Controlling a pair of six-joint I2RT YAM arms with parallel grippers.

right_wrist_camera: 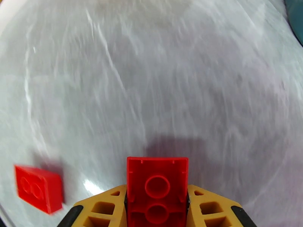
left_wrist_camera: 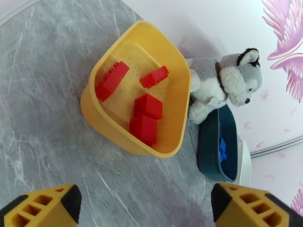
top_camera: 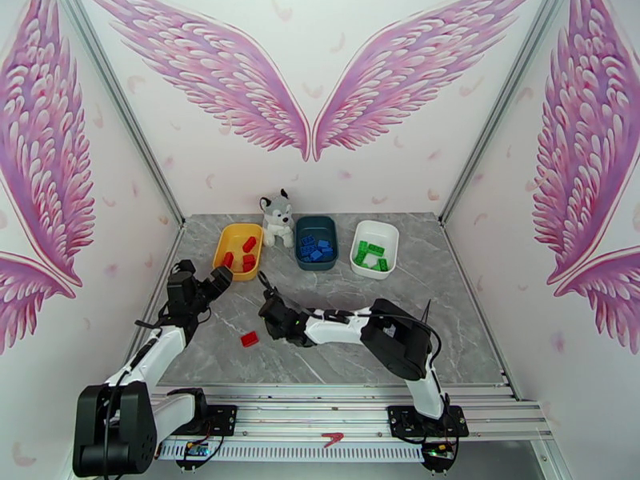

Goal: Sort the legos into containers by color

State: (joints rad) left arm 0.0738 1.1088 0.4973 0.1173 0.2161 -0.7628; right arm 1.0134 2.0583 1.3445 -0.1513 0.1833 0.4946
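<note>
Yellow tray (top_camera: pixel 226 243) sits well apart from right gripper (right_wrist_camera: pixel 157 203), which is pinching red brick (right_wrist_camera: pixel 157 178) by its lower end. Shallow hold, could twist or drop on carry. Left gripper (left_wrist_camera: pixel 146 205) spread wide, empty, near tray front: arms may clash there. Loose red brick (top_camera: pixel 250 338) waits on table (top_camera: pixel 448 314). Right wrist view smeared; held brick's clamped end cut off.

- The yellow tray (top_camera: pixel 230 238) sits at the left end of a row along the far side of the counter (top_camera: pixel 448 314) and holds four red bricks (left_wrist_camera: pixel 148 106), lying at odd angles.
- The dark teal tray (top_camera: pixel 316 226), in the middle, holds a heap of blue bricks (top_camera: pixel 315 249).
- The white tray (top_camera: pixel 374 230), on the right, holds green bricks (top_camera: pixel 371 255).
- A loose red brick (top_camera: pixel 250 338) lies flat on the counter, well short of the trays.
- Another red brick (right_wrist_camera: pixel 157 186) is pinched in the right gripper (right_wrist_camera: pixel 157 203), hollow underside showing.
</note>
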